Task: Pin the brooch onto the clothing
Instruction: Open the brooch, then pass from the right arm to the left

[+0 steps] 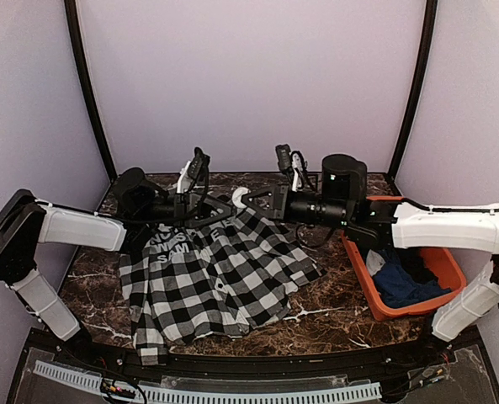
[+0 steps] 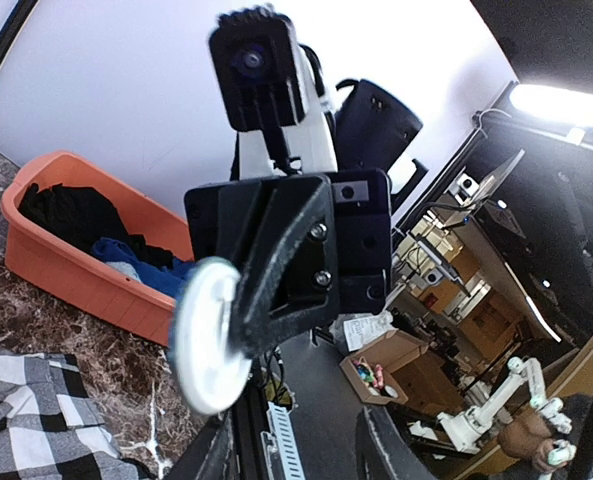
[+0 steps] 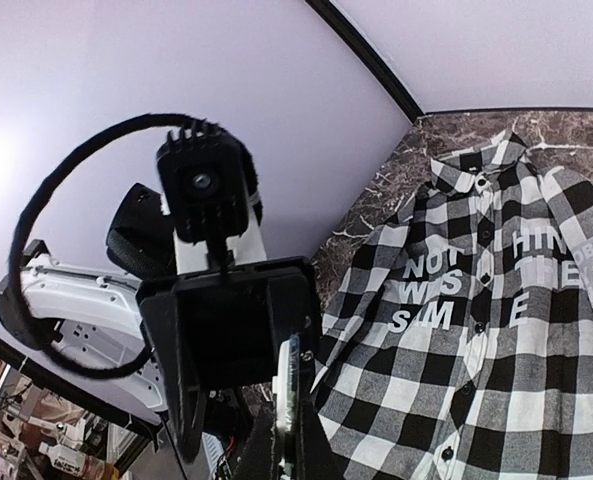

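Top view: soft, even light from above. The shirt point(image 1: 220, 278) casts only a faint shadow on the table point(image 1: 333, 311), and the walls point(image 1: 249, 84) behind it show no glare. Both wrist views barely bow at their edges. Left wrist view: a lamp point(image 2: 566, 100) far up-right of the shirt blows out white, and the room point(image 2: 456, 330) beneath looks soft, perhaps blurred.

The left end effector point(image 2: 306, 452) shows two dark fingers parted at the view's bottom edge. Straight ahead of it, the right end effector point(image 2: 241, 318) pinches a round white brooch point(image 2: 201, 345). Beyond, toward the view's left, an orange bin point(image 2: 76, 280) holds dark and blue clothes. The checked shirt point(image 2: 26, 420) lies on the marbled surface point(image 2: 106, 355).
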